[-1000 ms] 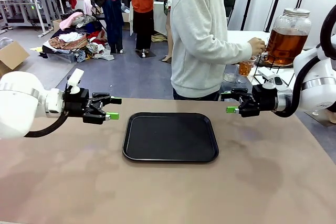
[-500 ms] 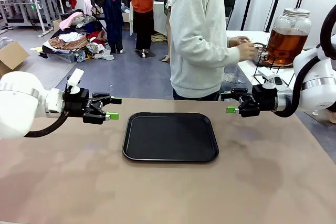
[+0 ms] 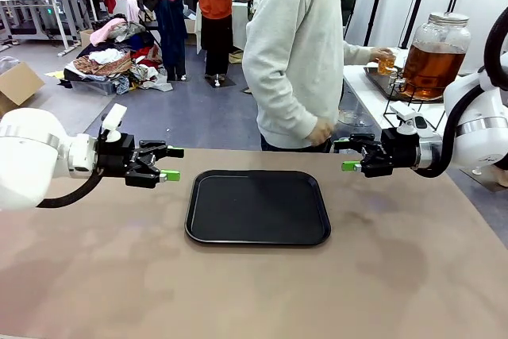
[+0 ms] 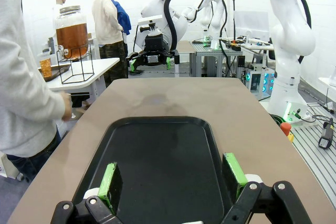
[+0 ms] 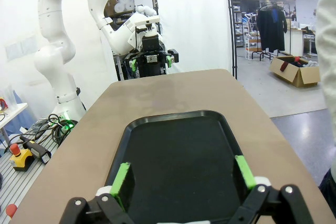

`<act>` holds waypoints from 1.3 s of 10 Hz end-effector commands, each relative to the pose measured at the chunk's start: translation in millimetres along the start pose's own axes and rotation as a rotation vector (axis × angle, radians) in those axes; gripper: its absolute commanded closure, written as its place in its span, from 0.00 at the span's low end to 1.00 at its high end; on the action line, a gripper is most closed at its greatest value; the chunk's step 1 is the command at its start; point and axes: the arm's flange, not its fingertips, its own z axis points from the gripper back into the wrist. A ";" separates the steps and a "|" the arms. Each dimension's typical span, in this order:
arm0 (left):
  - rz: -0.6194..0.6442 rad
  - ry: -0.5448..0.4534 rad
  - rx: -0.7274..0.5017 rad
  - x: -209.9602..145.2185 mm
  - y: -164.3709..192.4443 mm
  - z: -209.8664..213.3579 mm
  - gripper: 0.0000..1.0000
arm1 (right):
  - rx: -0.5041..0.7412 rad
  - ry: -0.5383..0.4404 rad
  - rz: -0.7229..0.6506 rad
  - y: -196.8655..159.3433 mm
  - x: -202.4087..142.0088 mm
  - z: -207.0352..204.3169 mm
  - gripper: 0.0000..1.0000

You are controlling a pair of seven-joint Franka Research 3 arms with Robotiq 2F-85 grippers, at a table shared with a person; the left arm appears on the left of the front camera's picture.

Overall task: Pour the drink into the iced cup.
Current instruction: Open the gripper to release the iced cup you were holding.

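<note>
Beyond the brown tabletop (image 3: 254,291), on a white side table at the far right, stands the large clear glass dispenser jar (image 3: 436,55) of amber drink on its black wire stand, with the person's hand (image 3: 383,59) holding a small clear cup of amber liquid (image 3: 386,63) beside it. That puts the drink well behind and to the outside of the right gripper (image 3: 347,154), clearly the nearer one, while the left gripper (image 3: 171,163) hangs far off across the empty black plastic tray (image 3: 258,206). Both pairs of jaws stand wide apart, holding nothing, facing each other over the tray.

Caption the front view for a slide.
Person holds a cup beside the tea dispenser; black tray waits between open end effectors.
</note>
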 end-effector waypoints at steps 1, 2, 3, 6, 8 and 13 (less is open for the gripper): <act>-0.006 -0.002 0.000 1.2 -0.5 0.5 0.00 | -0.004 0.004 0.000 -2.1 3.0 0.5 0.00; -0.006 -0.002 0.000 1.2 -0.5 0.5 0.00 | -0.004 0.004 0.000 -2.1 3.0 0.5 0.00; -0.006 -0.002 0.000 1.2 -0.5 0.5 0.00 | -0.004 0.004 0.000 -2.1 3.0 0.5 0.00; -0.006 -0.002 0.000 1.2 -0.5 0.5 0.00 | -0.004 0.004 0.000 -2.1 3.0 0.5 0.00; -0.006 -0.002 0.000 1.2 -0.5 0.5 0.00 | -0.004 0.004 0.000 -2.1 3.0 0.5 0.00; -0.006 -0.002 0.000 1.2 -0.5 0.5 0.00 | -0.004 0.004 0.000 -2.1 3.0 0.5 0.00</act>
